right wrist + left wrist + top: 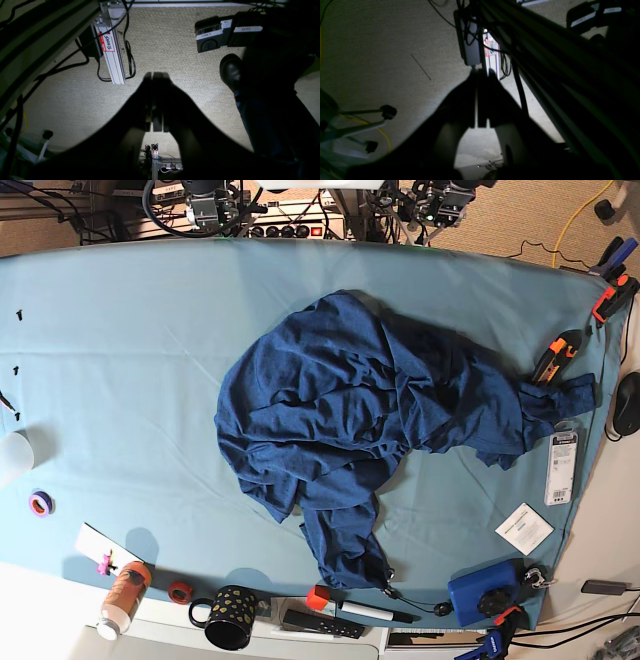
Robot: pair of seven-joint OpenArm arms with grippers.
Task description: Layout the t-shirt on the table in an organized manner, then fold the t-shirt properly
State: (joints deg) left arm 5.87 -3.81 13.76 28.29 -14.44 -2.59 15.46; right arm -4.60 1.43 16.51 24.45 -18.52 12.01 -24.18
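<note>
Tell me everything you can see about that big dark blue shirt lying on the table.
The dark navy-blue heathered t-shirt is soft knit fabric, lying crumpled in a heap of folds at the middle of the light teal cloth-covered table. One part trails toward the near edge, ending beside a marker pen; another stretches to the right edge, reaching an orange-and-black clamp. Neither gripper touches it; it is not yet spread out.

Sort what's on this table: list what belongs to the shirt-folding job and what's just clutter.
Job:
- t-shirt, crumpled in a heap
- table

Clutter:
- black dotted mug
- orange bottle
- blue box
- marker pen
- purple tape roll
- white card
- orange-handled clamp
</note>
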